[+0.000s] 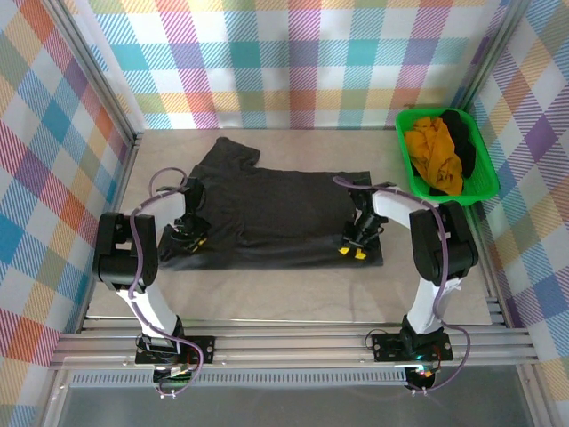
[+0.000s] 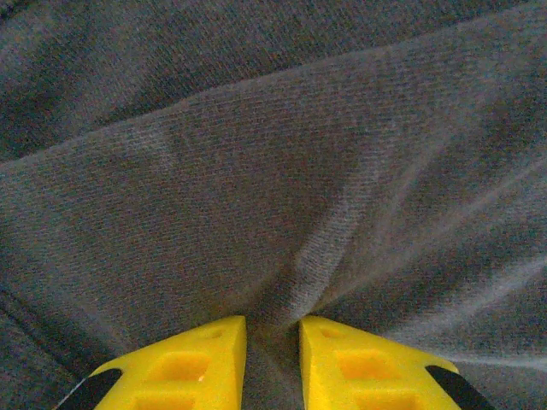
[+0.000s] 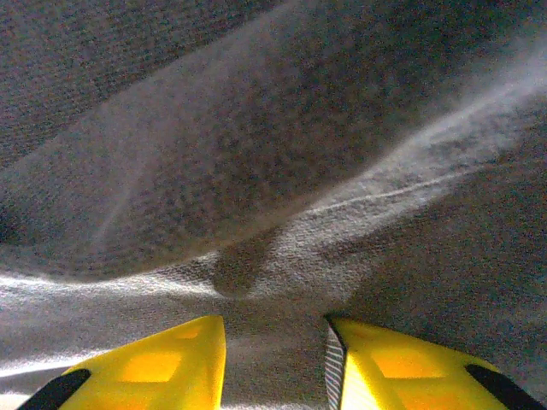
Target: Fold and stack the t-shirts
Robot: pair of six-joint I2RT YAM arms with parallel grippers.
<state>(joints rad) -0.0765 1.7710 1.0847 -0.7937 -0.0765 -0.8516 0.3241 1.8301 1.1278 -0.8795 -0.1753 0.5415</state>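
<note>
Both at the near hem of the charcoal t-shirt (image 1: pixel 267 209): my left gripper (image 2: pixel 272 329) is part open around a crease; my right gripper (image 3: pixel 275 329) stands narrowly parted, not pinching the cloth.

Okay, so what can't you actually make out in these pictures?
- Top view: how many yellow and black shirts lie in the green basket; heaped and too small.
- Top view: the t-shirt's left edge, partly covered by the left gripper.
</note>
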